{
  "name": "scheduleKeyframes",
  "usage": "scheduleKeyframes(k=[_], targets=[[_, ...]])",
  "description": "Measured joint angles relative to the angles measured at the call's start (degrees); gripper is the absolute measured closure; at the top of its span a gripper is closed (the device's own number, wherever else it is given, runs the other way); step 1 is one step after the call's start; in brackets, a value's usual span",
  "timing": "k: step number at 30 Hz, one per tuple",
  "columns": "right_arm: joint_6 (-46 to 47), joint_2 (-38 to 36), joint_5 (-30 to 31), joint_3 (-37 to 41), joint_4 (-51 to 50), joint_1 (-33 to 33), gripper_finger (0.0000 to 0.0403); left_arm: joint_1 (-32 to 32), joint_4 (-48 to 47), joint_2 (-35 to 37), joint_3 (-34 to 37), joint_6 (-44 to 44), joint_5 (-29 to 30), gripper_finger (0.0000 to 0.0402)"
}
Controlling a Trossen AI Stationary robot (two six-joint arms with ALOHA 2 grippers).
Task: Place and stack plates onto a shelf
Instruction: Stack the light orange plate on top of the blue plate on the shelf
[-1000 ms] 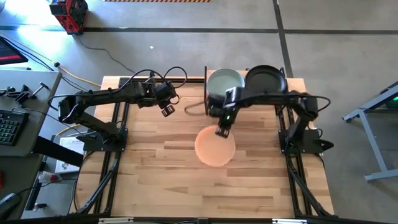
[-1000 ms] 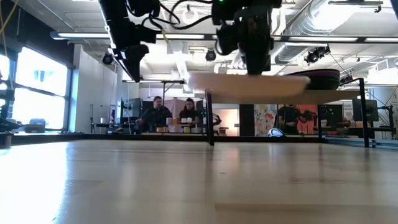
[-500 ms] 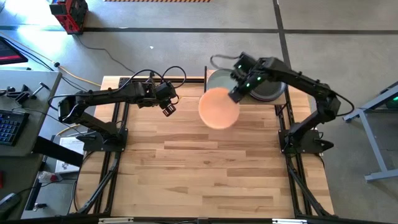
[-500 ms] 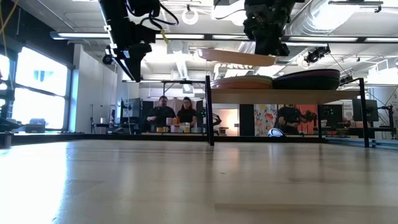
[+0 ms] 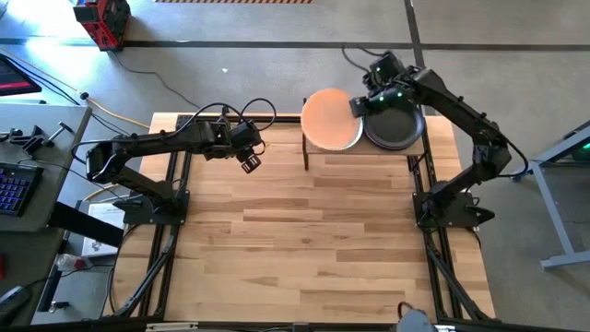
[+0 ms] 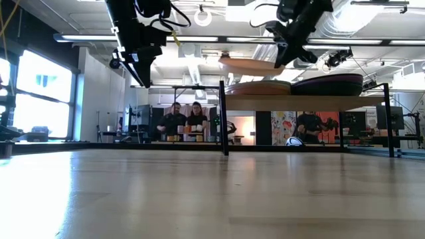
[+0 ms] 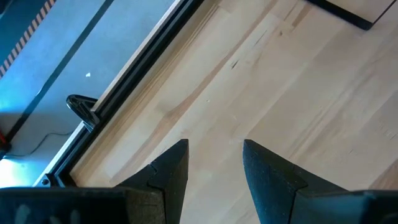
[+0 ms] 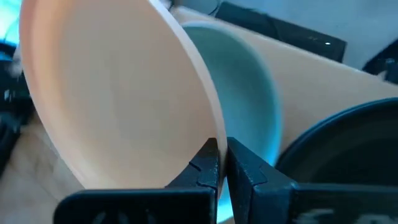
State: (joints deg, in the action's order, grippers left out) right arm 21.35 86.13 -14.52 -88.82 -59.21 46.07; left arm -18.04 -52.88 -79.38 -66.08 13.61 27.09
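Right hand (image 5: 356,107) lifted peach plate (image 5: 330,119) shelfward

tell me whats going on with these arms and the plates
The right gripper is shut on the rim of a peach-pink plate, holding it in the air just above the sage green plate stacked on the left side of the shelf. A dark plate stack sits on the shelf's right side. The left gripper hangs open and empty over the table.
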Motion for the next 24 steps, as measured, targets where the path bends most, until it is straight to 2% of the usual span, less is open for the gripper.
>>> scheduleKeyframes(k=[10, 20, 24], targets=[[3.7, 0.0, 0.02, 0.0, 1.71, 5.11, 0.0403, 0.0, 0.0, 0.0, 0.02, -0.02, 0.0, 0.0259], [3.61, 0.07, -2.2, -1.74, -0.19, 2.13, 0.0403, 0.0, 0.02, 0.01, 0.02, -0.2, 0.02, 0.0259], [2.44, 0.07, 0.65, -6.07, -1.24, 2.15, 0.0403, 0.0, 0.22, 0.0, 0.02, -0.19, 0.02, 0.0259]])
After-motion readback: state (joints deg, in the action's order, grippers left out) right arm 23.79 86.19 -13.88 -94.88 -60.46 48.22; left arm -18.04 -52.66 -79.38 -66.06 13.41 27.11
